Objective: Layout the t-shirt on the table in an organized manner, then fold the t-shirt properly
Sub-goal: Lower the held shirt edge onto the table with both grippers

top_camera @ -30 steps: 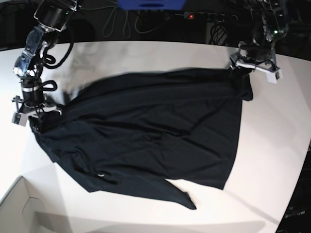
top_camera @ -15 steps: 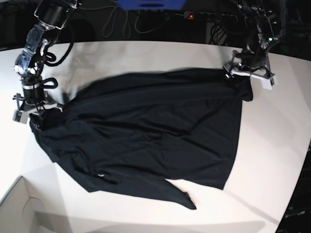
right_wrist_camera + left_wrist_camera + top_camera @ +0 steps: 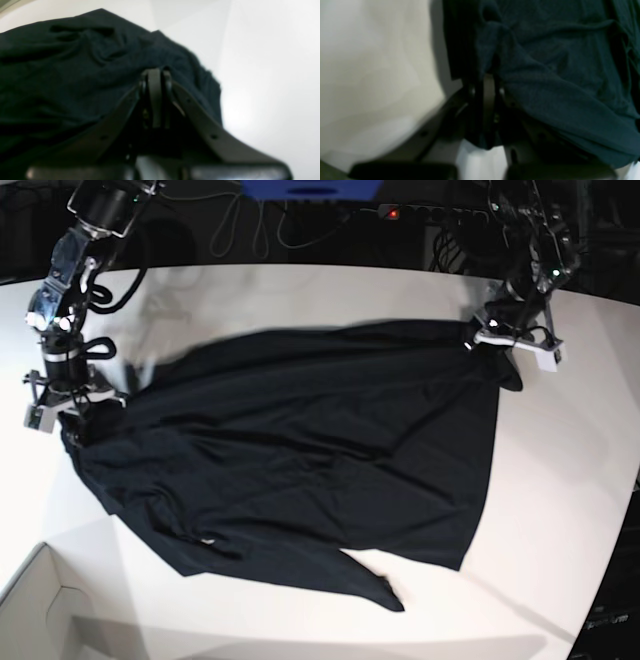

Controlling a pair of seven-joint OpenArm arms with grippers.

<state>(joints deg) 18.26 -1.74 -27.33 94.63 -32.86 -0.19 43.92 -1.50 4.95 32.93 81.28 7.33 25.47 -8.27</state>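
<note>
Viewing desk: I see the white desk (image 3: 560,480) filling most of the base view.
T-shirt: black t-shirt (image 3: 320,460) lies spread across the desk's middle, wrinkled, one edge reaching each arm.
Cardboard box: pale corner (image 3: 50,610) at the near left of the base view.
Left tool: left tool (image 3: 488,82) pinched together on the t-shirt's edge.
Right tool: right tool (image 3: 155,75) clamped on the t-shirt's bunched fabric.
</note>
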